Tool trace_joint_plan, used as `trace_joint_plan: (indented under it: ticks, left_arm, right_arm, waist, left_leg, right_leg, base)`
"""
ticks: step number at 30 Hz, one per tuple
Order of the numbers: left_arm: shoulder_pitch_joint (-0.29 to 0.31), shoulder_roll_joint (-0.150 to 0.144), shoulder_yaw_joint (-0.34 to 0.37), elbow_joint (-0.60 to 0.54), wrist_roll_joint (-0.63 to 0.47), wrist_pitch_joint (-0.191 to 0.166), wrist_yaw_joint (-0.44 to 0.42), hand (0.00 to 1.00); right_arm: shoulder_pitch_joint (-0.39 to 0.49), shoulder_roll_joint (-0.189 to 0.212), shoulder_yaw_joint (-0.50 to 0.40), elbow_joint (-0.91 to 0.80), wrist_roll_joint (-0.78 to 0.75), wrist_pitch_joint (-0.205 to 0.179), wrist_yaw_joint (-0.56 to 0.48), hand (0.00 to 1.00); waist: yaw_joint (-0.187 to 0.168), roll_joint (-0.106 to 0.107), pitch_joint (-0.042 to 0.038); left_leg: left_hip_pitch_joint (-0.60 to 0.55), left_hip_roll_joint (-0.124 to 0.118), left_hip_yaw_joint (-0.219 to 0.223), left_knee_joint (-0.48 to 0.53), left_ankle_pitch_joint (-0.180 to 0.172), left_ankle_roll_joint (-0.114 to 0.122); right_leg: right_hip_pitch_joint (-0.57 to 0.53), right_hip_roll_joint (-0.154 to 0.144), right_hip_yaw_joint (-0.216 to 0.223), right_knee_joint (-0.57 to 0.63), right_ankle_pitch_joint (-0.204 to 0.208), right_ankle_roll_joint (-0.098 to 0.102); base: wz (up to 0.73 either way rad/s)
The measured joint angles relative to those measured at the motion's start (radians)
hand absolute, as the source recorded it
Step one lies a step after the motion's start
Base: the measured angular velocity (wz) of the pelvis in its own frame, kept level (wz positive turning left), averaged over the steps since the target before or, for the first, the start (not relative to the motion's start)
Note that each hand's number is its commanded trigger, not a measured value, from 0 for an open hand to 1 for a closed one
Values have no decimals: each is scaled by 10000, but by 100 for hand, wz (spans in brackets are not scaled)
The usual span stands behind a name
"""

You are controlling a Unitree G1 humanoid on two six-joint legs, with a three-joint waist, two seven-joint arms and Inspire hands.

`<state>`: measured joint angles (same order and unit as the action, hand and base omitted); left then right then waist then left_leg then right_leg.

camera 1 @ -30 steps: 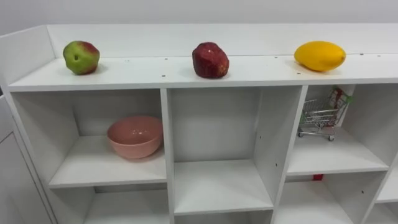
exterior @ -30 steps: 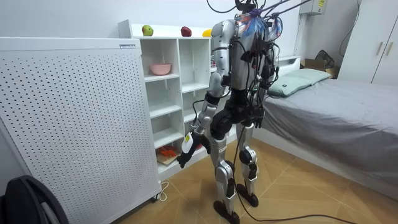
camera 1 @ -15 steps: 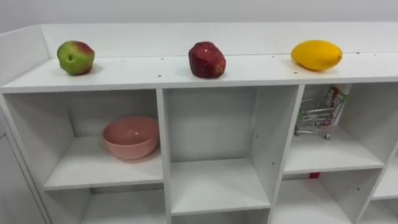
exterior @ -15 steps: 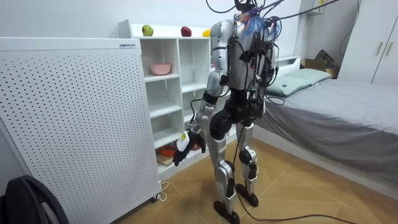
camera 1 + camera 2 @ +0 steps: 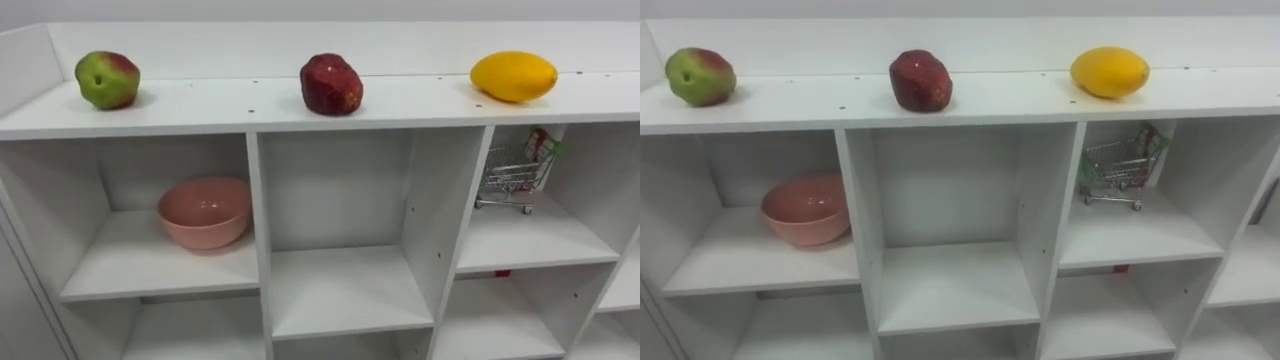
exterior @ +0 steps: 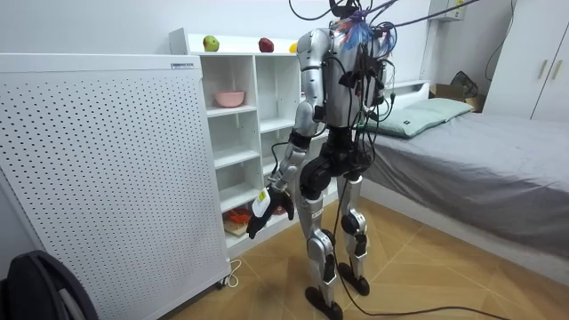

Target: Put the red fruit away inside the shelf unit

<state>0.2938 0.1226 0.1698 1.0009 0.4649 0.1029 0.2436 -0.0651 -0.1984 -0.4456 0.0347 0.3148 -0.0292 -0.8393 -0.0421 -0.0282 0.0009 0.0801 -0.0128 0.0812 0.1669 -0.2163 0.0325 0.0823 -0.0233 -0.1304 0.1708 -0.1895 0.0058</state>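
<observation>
Fruit pieces number three, all resting on the top board of the white shelf unit (image 5: pixel 420 100), set well apart in one row. From the middle of the eye view, one green and red apple (image 5: pixel 106 79) lies toward 10 o'clock, one dark red apple (image 5: pixel 331 84) toward 12 o'clock, and one yellow fruit (image 5: pixel 513 76) toward 2 o'clock. No piece touches another.

Below the top board runs a row of three open compartments. The one at 9 o'clock holds a single pink bowl (image 5: pixel 204 212), standing upright on its shelf, under the green and red apple. The one at 3 o'clock holds a single toy shopping cart (image 5: pixel 512 176) of wire, under the yellow fruit.

In the room view the robot stands upright on the wooden floor, close in front of the shelf unit and facing it. Its left hand (image 6: pixel 259 216) hangs low beside its thigh, at about 7 o'clock from its hips, apart from the shelves and the fruit; it is open. One white perforated panel (image 6: pixel 107 169) stands against the shelf unit on the room view's left. One bed (image 6: pixel 480 151) with two pillows (image 6: pixel 431 114) lies behind the robot, on the room view's right.
</observation>
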Motion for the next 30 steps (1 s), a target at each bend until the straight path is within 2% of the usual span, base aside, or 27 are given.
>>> trace_joint_plan:
  ticks: [3, 7, 11, 14, 15, 17, 19, 21, 22, 24, 27, 30]
  left_arm:
    - [-44, 12, -34, 18, -1, -2, -6, 0]
    - [-76, 36, -123, 92, 70, -3, -38, 0]
    - [-98, 57, -192, 326, 52, -30, -335, 0]
    - [-99, 59, -178, 307, 75, -217, -417, 0]
    - [-100, 60, -171, 259, 74, -270, -419, 0]
    - [-93, 76, -159, 200, 74, -309, -419, 0]
    - [-132, 119, -160, 205, 75, -311, -422, 0]
    - [-167, 165, -161, 214, 76, -370, -427, 0]
    - [-187, 189, -172, 219, 76, -419, -428, 0]
    - [-235, 210, -215, 290, 73, -445, -424, 0]
    - [-324, 204, -350, 398, 74, -443, -523, 0]
    - [-358, 253, -348, 384, 78, -442, -617, 0]
  right_arm:
    - [-406, -395, 302, -1023, -731, -33, -208, 0]
    - [-1107, -700, 594, -1958, -1871, -81, -171, 0]
    - [-1503, -1211, 939, -2678, -1875, -223, 217, 0]
    - [-1804, -1526, 1001, -3037, -1855, -258, 727, 0]
    - [-1952, -1622, 1000, -3246, -1803, -256, 899, 0]
    - [-2201, -1744, 1066, -3630, -1712, -256, 1147, 0]
    - [-2605, -1952, 1240, -3896, -1690, -257, 1577, 0]
    - [-2933, -2122, 1424, -3900, -1690, -260, 1858, 0]
    - [-3044, -2226, 1515, -3902, -1691, -265, 2093, 0]
    - [-3253, -2271, 1690, -3901, -1695, -268, 2344, 0]
    - [-3764, -2339, 2009, -3898, -1685, -274, 2852, 0]
    - [-4254, -2712, 2420, -3887, -1632, -272, 3407, 0]
  waist:
    - [178, -10, -11]
    - [260, -59, 25]
    - [393, -119, 59]
    - [448, -194, 2]
    - [490, -225, -54]
    - [506, -318, -34]
    - [512, -459, -53]
    - [506, -556, -9]
    - [529, -628, -19]
    - [616, -655, 53]
    - [654, -669, 46]
    - [748, -627, 48]
  left_leg:
    - [40, 4, 8, 16, 0, 0]
    - [-43, 1, -89, 80, 0, 1]
    - [-57, 8, -115, 75, 0, 1]
    - [-141, 5, -147, 79, 4, -4]
    - [-169, 5, -155, 80, 13, -8]
    - [-171, 7, -166, 81, 17, -8]
    - [-148, 6, -186, 101, 18, -8]
    - [-118, 5, -186, 121, 17, -8]
    - [-58, 5, -183, 125, 17, -8]
    - [2, 7, -177, 123, 17, -8]
    - [-26, 11, -208, 41, 11, -5]
    - [-6, 15, -229, 21, 12, -5]
  right_leg:
    - [47, 2, 7, 3, 1, -1]
    - [42, -11, -77, 4, 3, -4]
    - [18, -10, -96, 11, 4, -6]
    - [-44, -14, -174, 3, 3, -5]
    - [-118, -17, -192, 13, 4, -6]
    - [-114, -16, -214, 17, 4, -6]
    - [-45, -32, -360, 16, 4, -5]
    - [51, -42, -413, -11, 5, -5]
    - [77, -41, -401, -4, 5, -5]
    - [130, -40, -386, -3, 4, -5]
    - [97, -41, -391, 9, 5, -5]
    - [126, -35, -401, 24, 9, -11]
  base:
    - [1]
    - [6]
    - [0]
    - [5]
    - [0]
    - [2]
    - [6]
    - [5]
    - [0]
    - [0]
    - [-2]
    - [1]
